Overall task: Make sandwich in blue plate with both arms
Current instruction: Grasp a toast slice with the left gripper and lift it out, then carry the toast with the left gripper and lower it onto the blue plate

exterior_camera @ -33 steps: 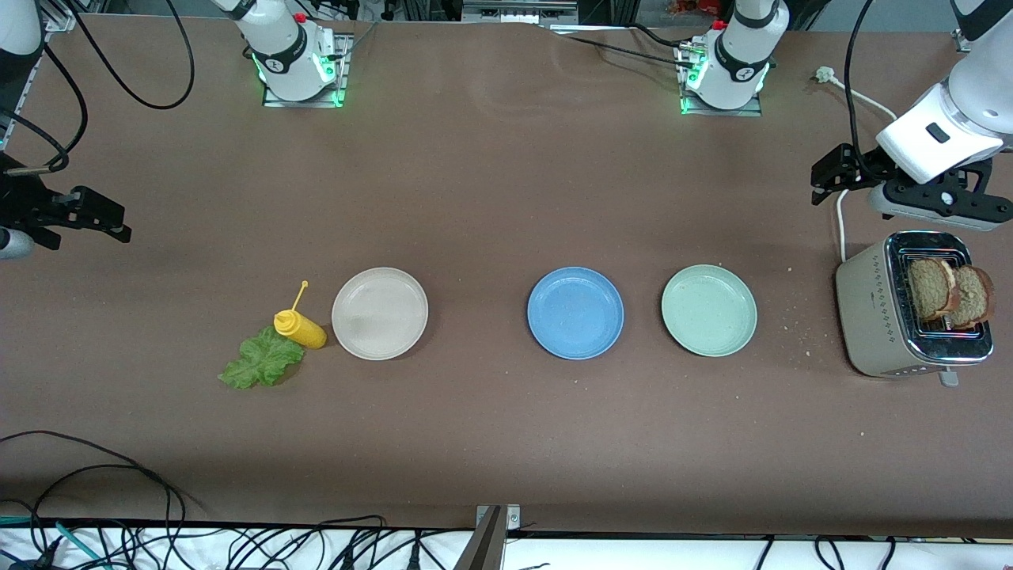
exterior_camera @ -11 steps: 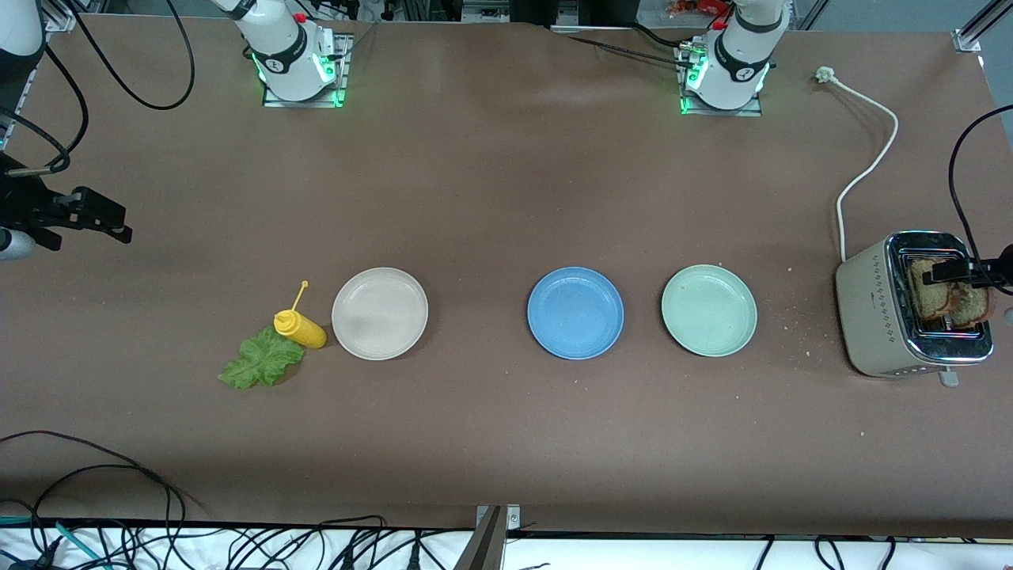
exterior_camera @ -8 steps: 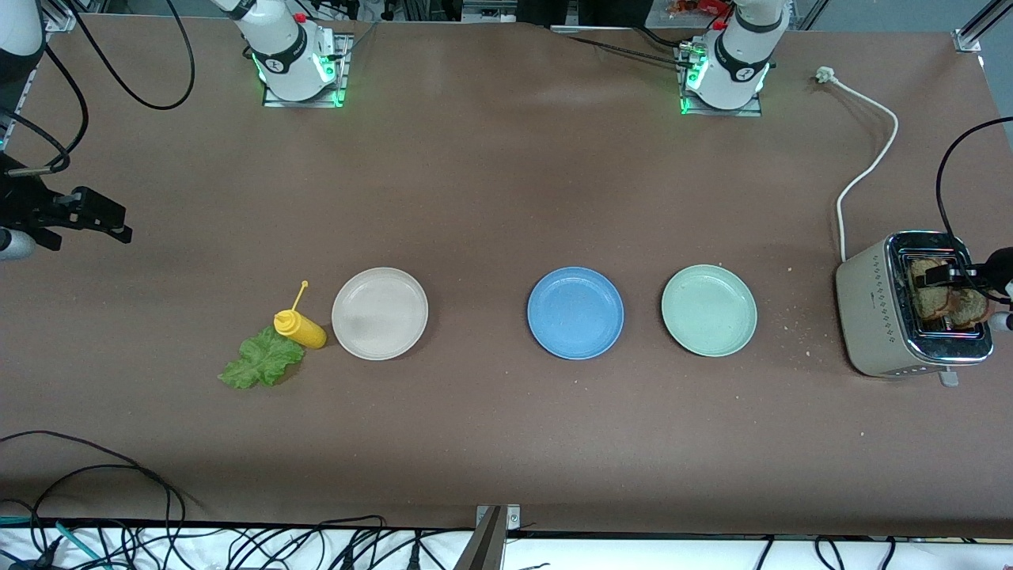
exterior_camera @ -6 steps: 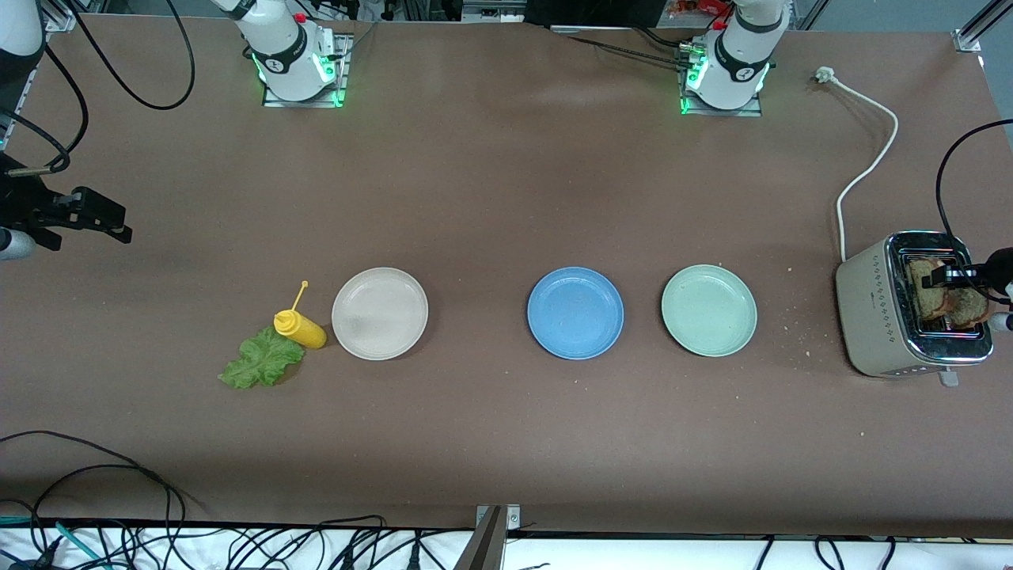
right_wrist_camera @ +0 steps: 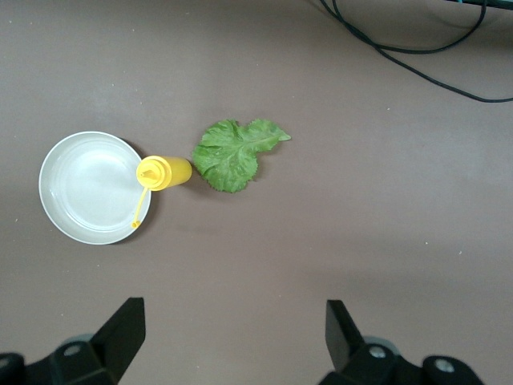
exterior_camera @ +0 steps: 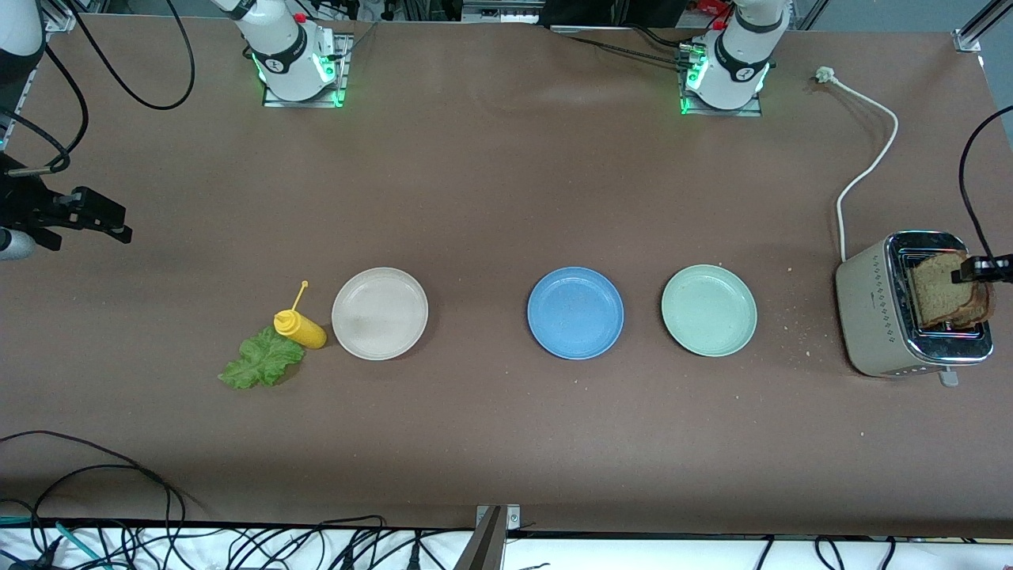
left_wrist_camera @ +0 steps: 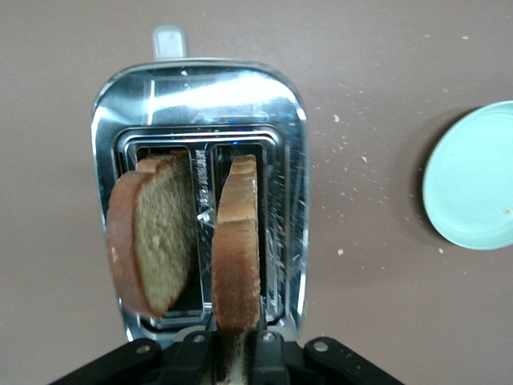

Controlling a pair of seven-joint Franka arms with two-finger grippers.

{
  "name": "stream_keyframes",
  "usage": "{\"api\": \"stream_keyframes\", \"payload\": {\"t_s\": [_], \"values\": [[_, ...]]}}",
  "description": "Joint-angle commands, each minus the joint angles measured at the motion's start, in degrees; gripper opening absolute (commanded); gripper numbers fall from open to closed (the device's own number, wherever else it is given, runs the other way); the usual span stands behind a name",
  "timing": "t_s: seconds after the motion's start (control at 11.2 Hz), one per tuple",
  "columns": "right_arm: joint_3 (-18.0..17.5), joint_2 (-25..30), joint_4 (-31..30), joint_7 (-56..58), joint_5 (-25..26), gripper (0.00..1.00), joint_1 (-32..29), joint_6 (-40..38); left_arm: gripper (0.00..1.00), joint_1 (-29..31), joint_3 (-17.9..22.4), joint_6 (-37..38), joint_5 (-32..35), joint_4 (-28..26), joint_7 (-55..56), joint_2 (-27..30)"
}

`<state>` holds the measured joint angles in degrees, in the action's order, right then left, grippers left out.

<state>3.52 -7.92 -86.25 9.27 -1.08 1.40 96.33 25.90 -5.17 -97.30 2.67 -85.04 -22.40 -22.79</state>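
- Two bread slices at the toaster (exterior_camera: 886, 317), at the left arm's end of the table: one slice (left_wrist_camera: 237, 241) pinched by its edge in the left gripper (left_wrist_camera: 228, 353), fingers closed on it, over the toaster's slots; the other slice (left_wrist_camera: 152, 233) standing tilted in the neighbouring slot.
- Seen from the front, held slice (exterior_camera: 938, 286) above the toaster's chrome top, left gripper (exterior_camera: 981, 271) reaching in from the edge of view.
- Right gripper (right_wrist_camera: 232, 329) waiting with fingers spread wide and nothing between them, over bare table at the right arm's end; seen from the front at the edge of view (exterior_camera: 99, 218).
- Blue plate (exterior_camera: 575, 313) on the table with nothing on it, between a pale green plate (exterior_camera: 709, 310) toward the toaster and a beige-white plate (exterior_camera: 380, 313) toward the right arm's end.
- Yellow squeeze bottle (exterior_camera: 300, 328) lying on its side just beside the beige-white plate, cap dangling on its strap.
- Lettuce leaf (exterior_camera: 261, 360) flat on the table, touching the bottle, slightly nearer the front camera.
- White power cord (exterior_camera: 866, 170) trailing from the toaster toward the left arm's base.
- Scattered crumbs on the table between green plate and toaster.
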Motion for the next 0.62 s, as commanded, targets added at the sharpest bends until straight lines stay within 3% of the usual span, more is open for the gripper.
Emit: {"api": "stream_keyframes", "payload": {"t_s": [0.0,0.18,0.53], "values": [[-0.2,-0.4,1.3,0.5,-0.6,1.0,-0.3,-0.4,0.0,-3.7,-1.7,13.7,1.8,7.2,0.0,3.4],[-0.2,-0.4,1.3,0.4,-0.6,1.0,-0.3,-0.4,0.0,-6.9,-4.3,17.5,1.3,8.6,0.5,3.7],[-0.2,-0.4,1.3,0.3,-0.6,1.0,-0.3,-0.3,0.0,-9.5,-15.4,18.0,-2.9,8.3,4.1,2.8]]}}
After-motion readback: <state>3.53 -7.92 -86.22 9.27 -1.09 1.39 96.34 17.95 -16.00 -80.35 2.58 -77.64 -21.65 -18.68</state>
